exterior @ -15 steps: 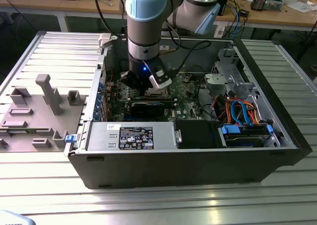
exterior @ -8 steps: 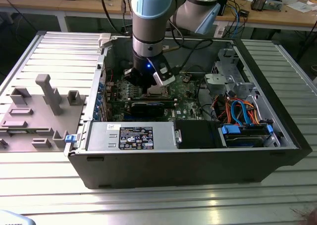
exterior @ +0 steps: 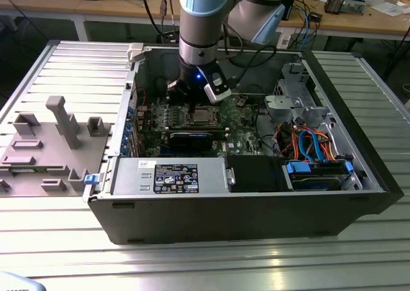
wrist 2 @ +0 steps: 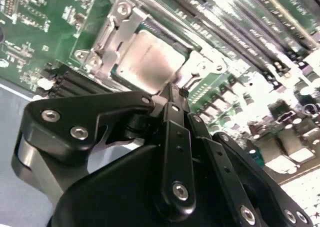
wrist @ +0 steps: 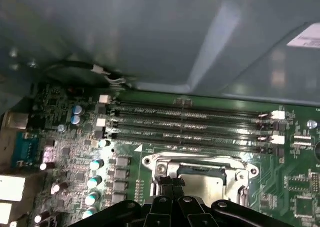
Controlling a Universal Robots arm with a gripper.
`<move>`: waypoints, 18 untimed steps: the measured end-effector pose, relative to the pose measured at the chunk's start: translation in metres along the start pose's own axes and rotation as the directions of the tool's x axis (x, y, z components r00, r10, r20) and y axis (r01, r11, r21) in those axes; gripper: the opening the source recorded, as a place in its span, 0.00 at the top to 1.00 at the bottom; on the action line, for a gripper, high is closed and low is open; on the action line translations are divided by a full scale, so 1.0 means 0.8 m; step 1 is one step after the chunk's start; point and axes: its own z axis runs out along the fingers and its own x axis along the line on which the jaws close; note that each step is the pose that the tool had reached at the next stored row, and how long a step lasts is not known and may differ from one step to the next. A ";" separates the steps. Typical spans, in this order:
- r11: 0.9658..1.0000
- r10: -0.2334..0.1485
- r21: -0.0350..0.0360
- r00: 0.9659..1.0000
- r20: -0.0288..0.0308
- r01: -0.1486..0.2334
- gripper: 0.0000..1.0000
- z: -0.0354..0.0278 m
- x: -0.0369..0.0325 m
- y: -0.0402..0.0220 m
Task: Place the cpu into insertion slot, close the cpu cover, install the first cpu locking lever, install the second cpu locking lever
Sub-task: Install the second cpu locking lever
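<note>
Open dark grey steel computer case, lying on its side on a ribbed aluminium table. Contents: flat green motherboard studded with small cylindrical capacitors; four long narrow black memory slots in parallel rows; black graphics card just on the near side of the socket; boxy silver power supply with a printed label along the near wall; bundle of orange and blue cables and a blue-handled drive bay toward the exterior view's right. The insertion slot, a small square socket with a silvery stamped-metal rim, sits mid-board; the cpu, a small flat square chip with a matt silver-grey metal top, lies seated inside it. The cpu cover, a thin silvery frame plate with a window, appears to lie down around the chip, though its latching cannot be told. Robot arm of pale blue and grey rounded joints, reaching straight down into the case from the far side. Black jointed metal gripper, bolted linkages showing, poised directly over the socket's edge with fingertips drawn together, nothing visible between them. Grey plastic fixture tray at the exterior view's left.
</note>
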 end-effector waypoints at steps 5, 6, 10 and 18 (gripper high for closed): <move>0.999 0.004 0.055 1.000 -0.015 -0.003 0.89 0.0000 -0.0172 0.0023; 0.997 0.005 0.075 1.000 -0.021 -0.004 0.89 -0.0001 -0.0231 0.0019; 0.989 0.011 0.149 0.999 -0.038 -0.006 0.89 -0.0003 -0.0321 0.0010; 0.981 0.015 0.193 0.999 -0.043 -0.006 0.89 -0.0155 -0.0379 0.0027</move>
